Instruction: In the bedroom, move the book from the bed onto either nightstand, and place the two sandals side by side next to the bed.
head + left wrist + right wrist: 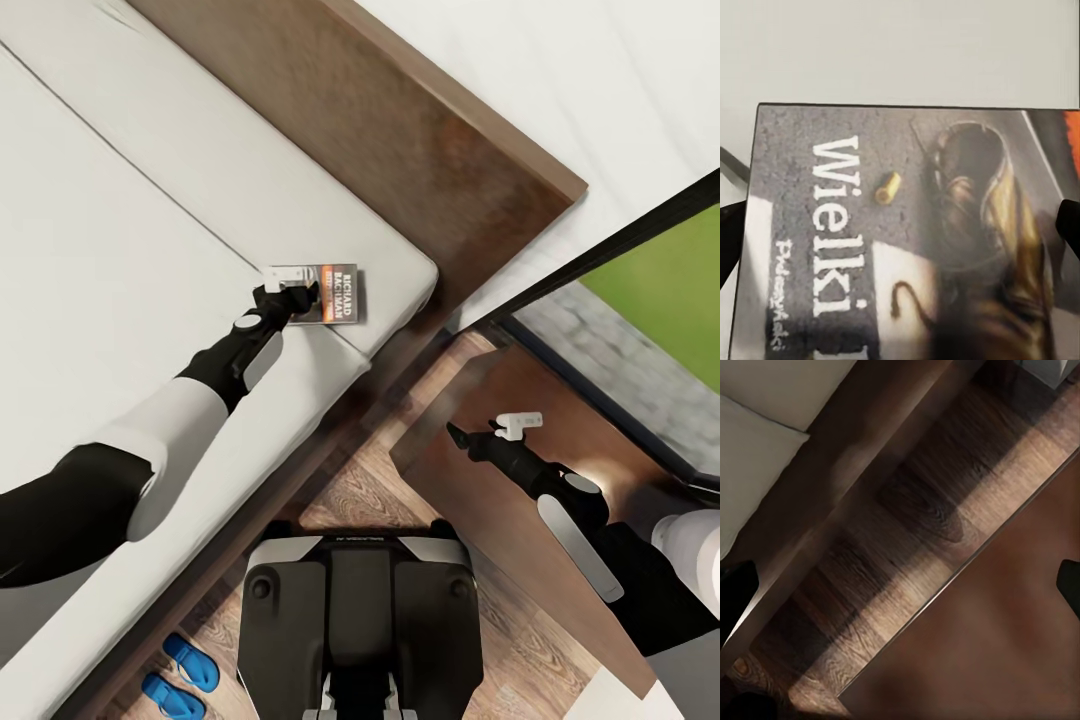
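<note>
My left claw (283, 285) is spread astride the near edge of the book (330, 293), which lies flat on the bed (120, 250) just ahead of it, so I fear closing now would shove the thin paperback away instead of pinching it.

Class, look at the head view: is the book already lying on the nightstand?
No: the book lies on the bed mattress, while the nightstand top carries no book.

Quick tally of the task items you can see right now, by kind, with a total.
Book: 1, on the bed by the left gripper
Blue sandals: 2, on the floor
Nightstand: 1, under the right gripper
Total: 4
</note>
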